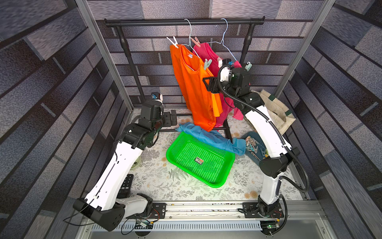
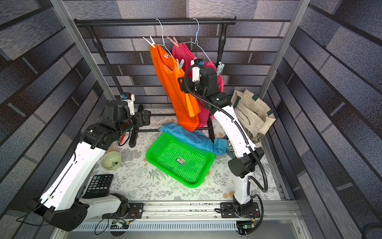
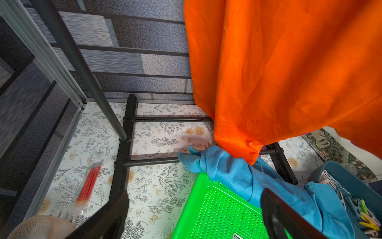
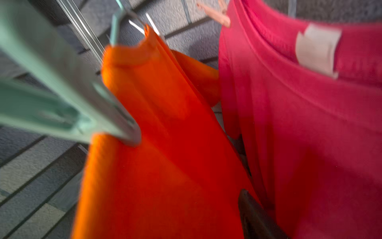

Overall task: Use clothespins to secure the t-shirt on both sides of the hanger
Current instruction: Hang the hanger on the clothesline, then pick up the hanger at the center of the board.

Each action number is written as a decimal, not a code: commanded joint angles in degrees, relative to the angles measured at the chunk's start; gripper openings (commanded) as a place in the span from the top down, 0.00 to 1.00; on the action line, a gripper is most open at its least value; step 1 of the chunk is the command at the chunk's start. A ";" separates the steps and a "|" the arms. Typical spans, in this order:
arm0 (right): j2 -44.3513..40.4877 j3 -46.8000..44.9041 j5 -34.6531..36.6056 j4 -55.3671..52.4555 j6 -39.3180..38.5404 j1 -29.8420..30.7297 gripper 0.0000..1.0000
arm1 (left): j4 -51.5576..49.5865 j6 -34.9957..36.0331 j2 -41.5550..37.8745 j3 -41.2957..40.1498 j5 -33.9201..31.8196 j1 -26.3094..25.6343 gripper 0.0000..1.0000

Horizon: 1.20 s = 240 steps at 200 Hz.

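Left hand (image 3: 196, 191) is hovering well above the floral-print counter (image 1: 157, 182) at the left of both top views, its two dark fingers (image 3: 115, 209) standing spread wide apart and gripping nothing. Toward centre frame, a green basket (image 1: 216, 184) is sitting on the counter with a blue garment (image 1: 206, 137) draping across its far rim. At the right of the frame, partly behind the right arm, a dark blue tray (image 1: 251, 133) is holding the loose clothespins (image 1: 255, 145).

Higher up, at centre right, the right hand (image 1: 209, 84) is reaching in against the near edge of the orange t-shirt (image 1: 194, 87). Its blurred wrist view is showing only one dark finger (image 4: 254, 215), but the hand is opening, its fingers already well parted and gripping nothing.

Just above it, a mint clothespin (image 1: 207, 64) is pinching the orange t-shirt's near shoulder, while a white clothespin (image 1: 174, 42) is clamping the far shoulder. Behind, the pink t-shirt (image 1: 208, 51) is hanging with a salmon clothespin (image 1: 196, 42) at its far shoulder and a second mint clothespin (image 1: 248, 65) at its near one. Both shirts are hanging from pale wire hangers (image 1: 224, 35) hooked over the black rail (image 1: 144, 22) across the top of the frame.
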 commanded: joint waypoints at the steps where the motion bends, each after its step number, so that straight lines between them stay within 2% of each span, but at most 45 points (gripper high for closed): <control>1: -11.12 -12.10 1.99 2.59 -3.31 -0.26 0.28 | 2.21 1.42 2.25 -2.25 -0.40 -1.26 0.00; 29: -24.70 -32.97 1.92 5.49 -3.60 -0.20 0.29 | 3.57 -1.64 7.75 -4.43 2.57 0.66 0.00; 64: -36.65 -49.39 1.67 4.04 -2.33 -0.21 0.32 | 2.62 -8.75 18.80 -2.28 15.95 7.37 0.00; 80: -40.20 -52.96 1.76 2.62 -2.13 -0.17 0.31 | 2.30 -12.89 23.86 0.04 24.63 10.43 0.00; 93: -42.09 -54.46 2.40 0.98 -2.37 -0.19 0.30 | 2.85 -14.98 27.11 1.64 28.82 11.28 0.00; 159: -45.82 -59.60 3.25 -1.27 -3.58 -0.20 0.27 | 12.40 -22.85 33.24 -0.02 34.85 10.22 0.00; 168: -46.03 -60.12 3.22 -1.21 -3.57 -0.20 0.27 | 13.29 -23.56 34.02 -0.02 35.16 9.95 0.05; 204: -46.55 -61.27 3.90 -1.61 -4.26 -0.24 0.27 | 13.93 -26.07 37.91 1.34 35.14 8.88 0.33; 228: -47.09 -61.74 4.19 -1.75 -4.70 -0.25 0.26 | 15.17 -27.83 38.52 1.47 33.93 8.78 0.43; 240: -47.28 -61.93 4.18 -1.80 -4.79 -0.25 0.26 | 15.82 -28.45 38.28 1.55 33.09 8.77 0.55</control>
